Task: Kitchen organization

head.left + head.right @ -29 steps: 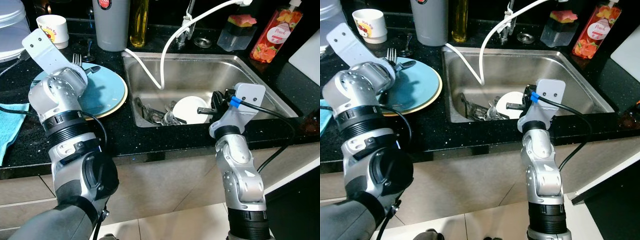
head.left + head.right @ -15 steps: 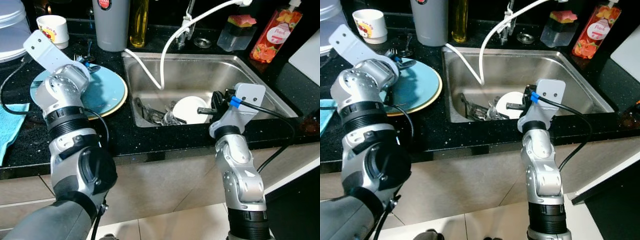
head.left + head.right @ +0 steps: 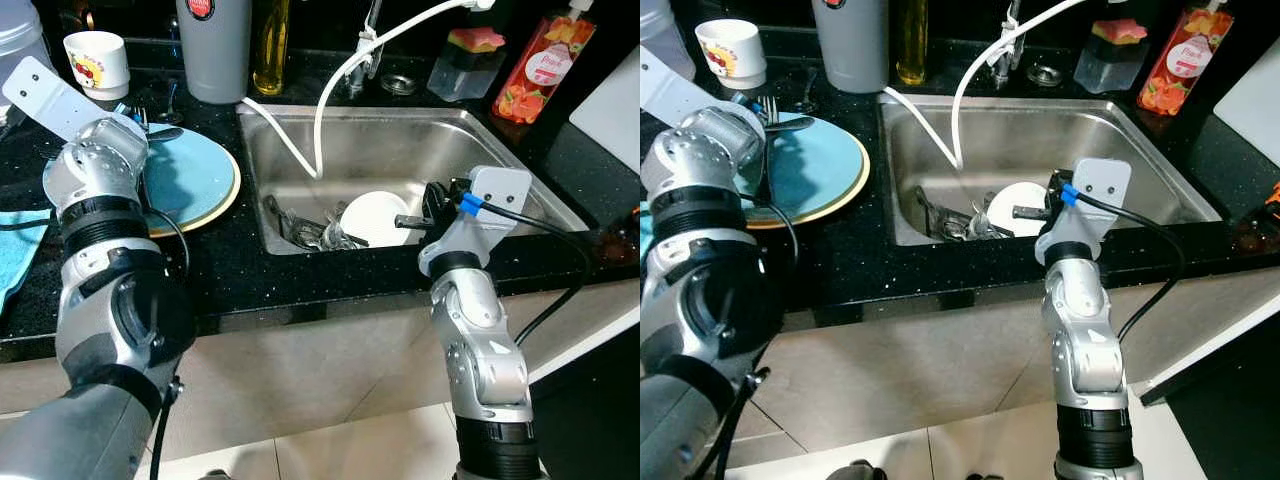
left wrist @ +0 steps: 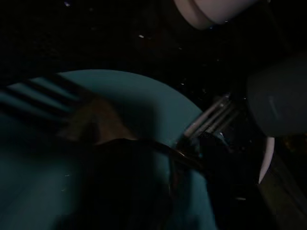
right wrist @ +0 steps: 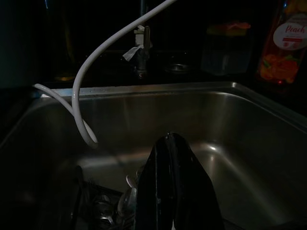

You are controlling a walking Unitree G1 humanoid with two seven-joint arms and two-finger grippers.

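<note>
While the left arm (image 3: 95, 190) reaches over the black desk (image 3: 220, 285), its wrist hangs above a blue plate (image 3: 195, 180) at the left of the sink (image 3: 400, 150). A fork (image 3: 768, 108) and a spoon (image 3: 790, 124) lie at the plate's far edge; whether the left fingers are spread or pressed together cannot be told, as the wrist hides them and the wrist view is too dark. A blue cloth (image 3: 18, 260) lies at the desk's left edge. Behind the plate stand a white mug (image 3: 97, 62), a grey tumbler (image 3: 214, 48) and a bottle of yellow oil (image 3: 266, 45).

A white hose (image 3: 330, 95) loops from the tap down into the steel sink. On the sink floor lies a heap of cutlery (image 3: 305, 230) beside a white plate (image 3: 375, 218).

At the sink's near right, the right gripper (image 3: 412, 220) is held level well above the sink floor, its fingers (image 5: 175, 187) pressed together on nothing. Behind the sink stand a clear box with a sponge (image 3: 468, 62) and a peach soap bottle (image 3: 540, 65).
</note>
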